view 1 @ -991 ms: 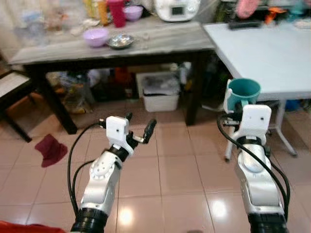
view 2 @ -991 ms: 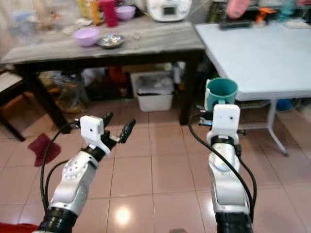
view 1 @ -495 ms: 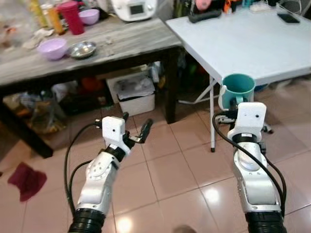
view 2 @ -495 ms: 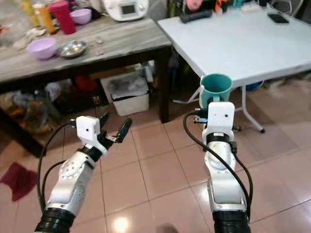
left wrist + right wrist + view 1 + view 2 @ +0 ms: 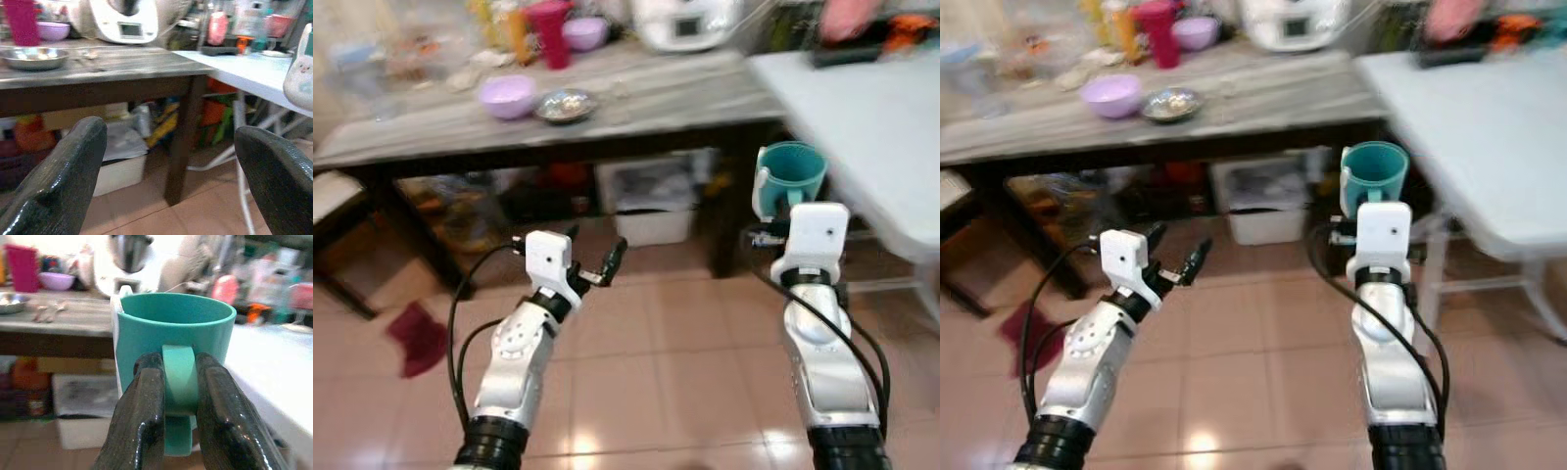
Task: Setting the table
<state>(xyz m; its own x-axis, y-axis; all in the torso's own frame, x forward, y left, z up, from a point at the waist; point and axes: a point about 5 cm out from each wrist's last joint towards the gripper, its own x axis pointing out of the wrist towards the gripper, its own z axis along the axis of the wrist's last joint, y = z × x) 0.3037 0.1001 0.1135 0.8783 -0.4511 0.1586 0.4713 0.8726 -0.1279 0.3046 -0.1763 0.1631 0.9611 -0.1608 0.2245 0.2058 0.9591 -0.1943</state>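
Right tool [image 5: 178, 396] clamps the teal mug [image 5: 173, 338] by its handle, raised upright over the floor; left tool [image 5: 597, 259] gapes, forearm raised.

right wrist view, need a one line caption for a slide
Right gripper shut on the handle of a teal mug, white table just beyond.

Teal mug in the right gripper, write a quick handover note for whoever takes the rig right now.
Right gripper: fingers shut on the handle of the teal mug, held upright over the floor between the two tables.
Left gripper: open, holding nothing, raised in front.
White table: to the robot's right, no mug on it.
Wooden table: holds a purple bowl and a metal bowl.
Done: mug picked up.
Left: set it on a table.
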